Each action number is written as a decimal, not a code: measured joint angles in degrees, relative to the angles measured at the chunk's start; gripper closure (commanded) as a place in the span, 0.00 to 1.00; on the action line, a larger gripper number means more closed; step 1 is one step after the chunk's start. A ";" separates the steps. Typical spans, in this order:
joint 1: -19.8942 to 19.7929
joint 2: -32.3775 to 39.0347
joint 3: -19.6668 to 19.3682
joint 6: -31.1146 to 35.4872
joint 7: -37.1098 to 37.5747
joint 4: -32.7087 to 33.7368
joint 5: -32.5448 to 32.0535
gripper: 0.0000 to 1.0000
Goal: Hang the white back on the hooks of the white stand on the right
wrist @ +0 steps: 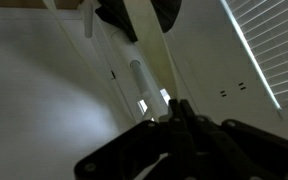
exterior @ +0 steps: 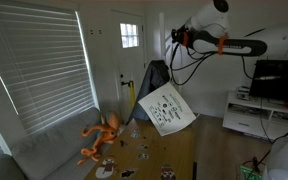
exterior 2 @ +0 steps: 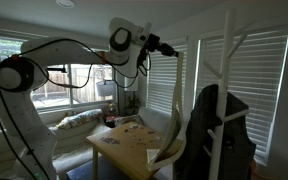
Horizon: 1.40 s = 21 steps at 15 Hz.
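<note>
White, the bag (exterior: 166, 108) hangs from your pincer (exterior: 173, 42), clenched on its straps. The white stand (exterior 2: 227, 50) rises just beside the bag.

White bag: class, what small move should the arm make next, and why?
Probably ease the gripper toward the white stand: it holds the white bag high by its strap, about hook height, yet apart from the hooks. A black garment hangs lower on the stand.
</note>
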 measured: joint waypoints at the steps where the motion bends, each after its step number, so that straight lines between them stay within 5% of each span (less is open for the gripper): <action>1: 0.00 0.09 -0.21 0.00 -1.15 0.16 0.96 0.99; 21: 0.03 14.85 -7.04 4.92 -18.27 16.20 24.27 0.99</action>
